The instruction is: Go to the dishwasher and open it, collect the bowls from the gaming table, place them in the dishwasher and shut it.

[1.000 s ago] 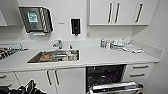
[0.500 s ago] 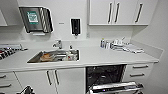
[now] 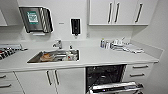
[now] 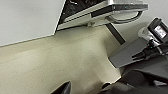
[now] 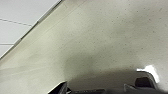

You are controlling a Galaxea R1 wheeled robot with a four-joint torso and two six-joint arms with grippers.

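White worktop (image 3: 100, 58) runs the width of the kitchenette in the head view, and it serves here as the landmark. Above the worktop hang white wall cabinets (image 3: 122, 12) with long bar handles, and to their left on the wall sit a steel paper-towel dispenser (image 3: 35, 19) and a small black soap dispenser (image 3: 75, 26). Below the worktop, white base cabinet doors (image 3: 52, 80) fill the left and middle, with drawers (image 3: 138, 71) at the far right. The dishwasher (image 3: 106, 75) is set under the worktop between those doors and the drawers; it is open, its dark cavity with racks exposed and its steel door (image 3: 115, 87) dropped forward and down. Sunk into the worktop left of the dishwasher is a steel sink (image 3: 53, 56) holding dishes, with a tap (image 3: 58, 44) behind it. Bottles and small clutter (image 3: 117, 45) stand on the worktop's right rear.

From the left wrist view the lowered dishwasher door (image 4: 105, 11) shows with its bar handle, over pale speckled floor (image 4: 62, 65).

Whether the left gripper or the right gripper is apart or together, I cannot tell.
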